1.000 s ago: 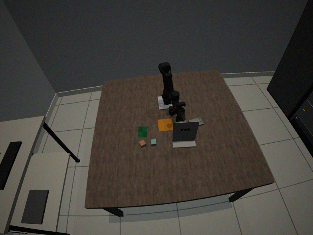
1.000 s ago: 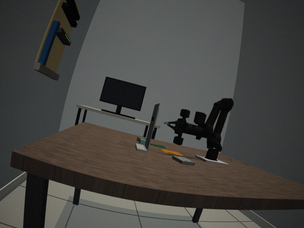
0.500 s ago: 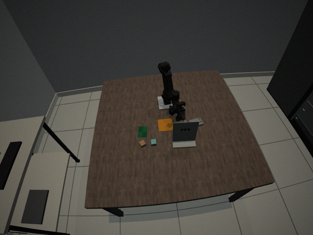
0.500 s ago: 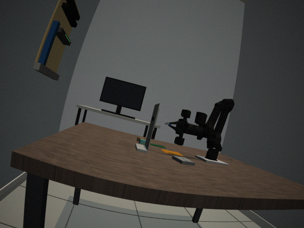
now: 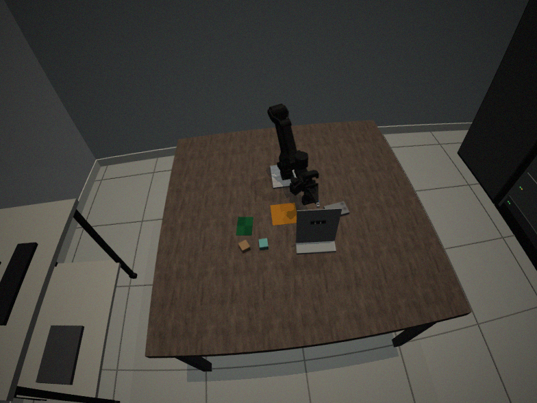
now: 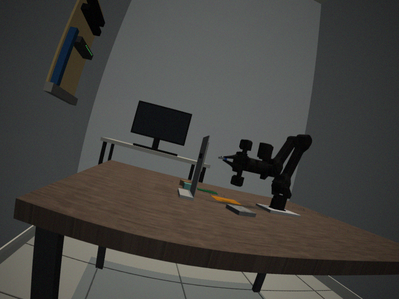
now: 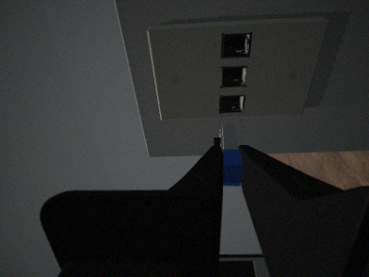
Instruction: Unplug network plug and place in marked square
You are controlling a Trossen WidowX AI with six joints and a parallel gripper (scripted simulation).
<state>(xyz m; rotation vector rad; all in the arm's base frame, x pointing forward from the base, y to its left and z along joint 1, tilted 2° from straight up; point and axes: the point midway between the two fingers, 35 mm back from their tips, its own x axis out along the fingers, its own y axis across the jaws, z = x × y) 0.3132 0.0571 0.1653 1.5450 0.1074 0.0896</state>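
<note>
In the top view, the wide mat (image 5: 279,217) (image 6: 226,200) lay on the counter (image 5: 259,303) (image 6: 144,225), left of the panel (image 5: 318,234) (image 6: 199,167) (image 7: 179,137). The small mat (image 5: 244,225) (image 6: 207,190) lay farther left. Just below it sat one block (image 5: 244,245) (image 6: 182,182), with another block (image 5: 263,243) (image 6: 187,185) on its right. The flat box (image 5: 342,208) (image 6: 240,210) lay by the panel, on the arm's side. The arm stood on its base plate (image 5: 280,184) (image 6: 291,213), above the wide mat.
</note>
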